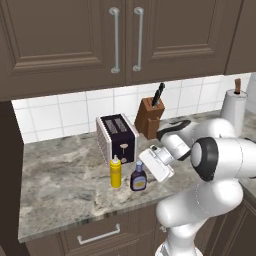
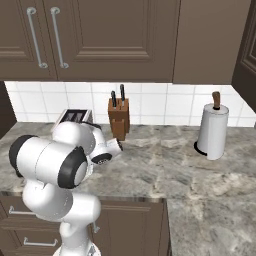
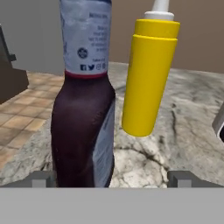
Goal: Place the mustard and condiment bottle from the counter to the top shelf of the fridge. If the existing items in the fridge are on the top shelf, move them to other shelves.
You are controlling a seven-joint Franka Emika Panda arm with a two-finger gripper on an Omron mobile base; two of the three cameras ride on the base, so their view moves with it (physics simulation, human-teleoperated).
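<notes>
Condiment bottle [image 3: 83, 109]: left of frame, pale label printed, wording unreadable, small social icons seen.
Mustard [image 3: 148, 74]: right of centre, unlabelled.
Jaws [image 3: 111, 178]: spread wide, nothing held.
Worktop [image 3: 183, 127]: beneath both.

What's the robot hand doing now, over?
Gripper open, level with the condiment bottle, nothing held. Mustard upright just beyond it, both on the counter. Toaster behind; approach clear.
</notes>
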